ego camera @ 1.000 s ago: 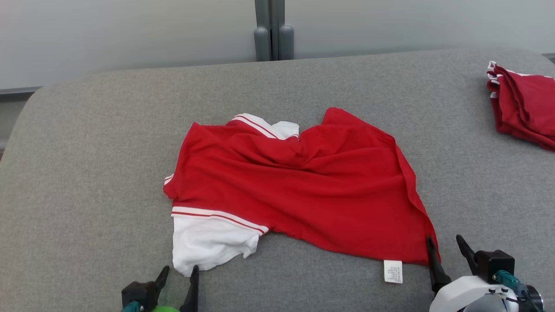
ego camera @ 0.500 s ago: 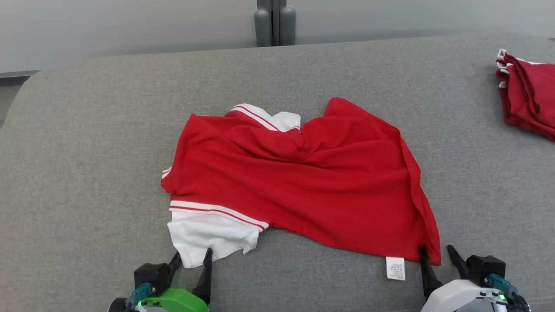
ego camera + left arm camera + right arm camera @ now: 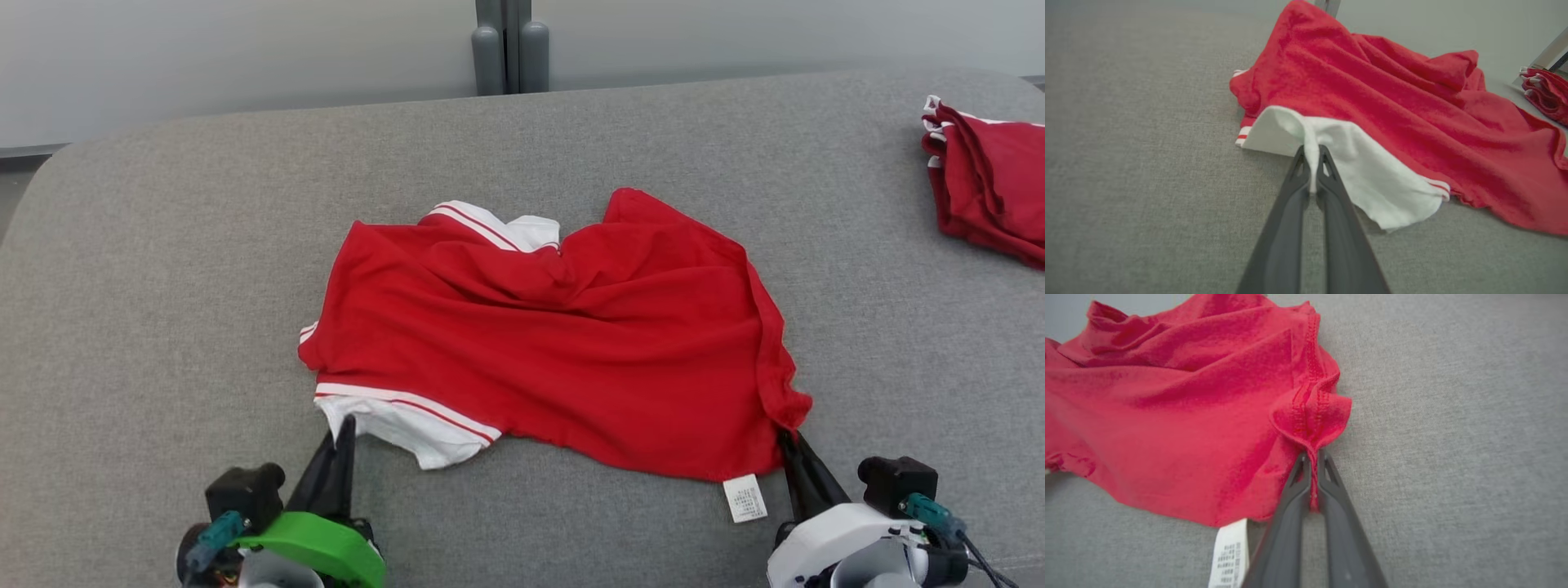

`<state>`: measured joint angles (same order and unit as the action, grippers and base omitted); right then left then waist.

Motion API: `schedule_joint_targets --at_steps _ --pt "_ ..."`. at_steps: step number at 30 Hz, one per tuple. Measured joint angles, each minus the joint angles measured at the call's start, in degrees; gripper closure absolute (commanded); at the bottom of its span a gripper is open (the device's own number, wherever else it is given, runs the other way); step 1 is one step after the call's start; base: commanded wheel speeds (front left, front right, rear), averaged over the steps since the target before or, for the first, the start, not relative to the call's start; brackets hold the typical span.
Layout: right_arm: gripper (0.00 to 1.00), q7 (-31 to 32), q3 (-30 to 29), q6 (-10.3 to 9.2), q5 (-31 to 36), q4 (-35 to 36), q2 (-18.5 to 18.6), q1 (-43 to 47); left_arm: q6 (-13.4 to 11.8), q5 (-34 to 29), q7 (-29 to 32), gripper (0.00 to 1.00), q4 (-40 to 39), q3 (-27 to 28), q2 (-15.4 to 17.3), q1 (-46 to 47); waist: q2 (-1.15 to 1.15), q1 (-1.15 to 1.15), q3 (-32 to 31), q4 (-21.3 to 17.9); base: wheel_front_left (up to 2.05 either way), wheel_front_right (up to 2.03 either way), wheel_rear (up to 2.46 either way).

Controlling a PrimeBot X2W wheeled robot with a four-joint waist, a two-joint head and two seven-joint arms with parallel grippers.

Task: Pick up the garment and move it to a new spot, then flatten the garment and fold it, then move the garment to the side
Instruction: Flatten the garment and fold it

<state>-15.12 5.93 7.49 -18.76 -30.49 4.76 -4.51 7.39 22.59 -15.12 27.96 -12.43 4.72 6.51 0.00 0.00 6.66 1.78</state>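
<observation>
Garment, rumpled red knit, white sleeve pinched tight in left gripper; stitched hem corner bunched in clamped right gripper

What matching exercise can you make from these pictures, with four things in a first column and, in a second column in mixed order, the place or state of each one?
Column 1
1. left gripper
2. right gripper
3. care label
4. folded red pile

Column 2
A. lies at the far right of the grey surface
B. shut on the white sleeve
C. white, sticks out from under the near red edge
D. shut on the red hem corner

Pairs: 1-B, 2-D, 3-C, 4-A
</observation>
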Motion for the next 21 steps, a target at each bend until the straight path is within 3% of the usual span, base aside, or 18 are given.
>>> schedule_joint_targets --at_steps 6,11,16,21 --pt "1.00 0.00 3.39 -0.01 -2.55 6.15 2.40 -3.98 0.00 0.96 -0.01 1.00 -9.58 -0.09 3.35 3.49 0.00 0.00 0.10 -0.38 0.00 0.00 0.00" --pt "1.00 2.88 5.63 -0.01 -7.68 9.26 4.79 -13.33 0.00 3.61 2.88 1.00 -12.89 -2.97 7.87 15.21 0.00 0.00 1.34 -0.79 0.00 0.00 0.00" --pt "1.00 7.80 6.59 -0.01 -12.46 9.54 5.83 -26.68 0.01 9.77 9.20 1.00 -11.26 -5.20 11.37 30.42 0.00 0.00 4.18 -1.33 0.00 0.00 0.00" --pt "1.00 14.75 5.45 -0.01 -17.07 4.57 6.01 -44.55 0.01 14.36 14.89 1.00 -3.48 -5.09 14.06 48.90 0.00 0.00 8.86 -2.28 0.00 0.00 0.00"
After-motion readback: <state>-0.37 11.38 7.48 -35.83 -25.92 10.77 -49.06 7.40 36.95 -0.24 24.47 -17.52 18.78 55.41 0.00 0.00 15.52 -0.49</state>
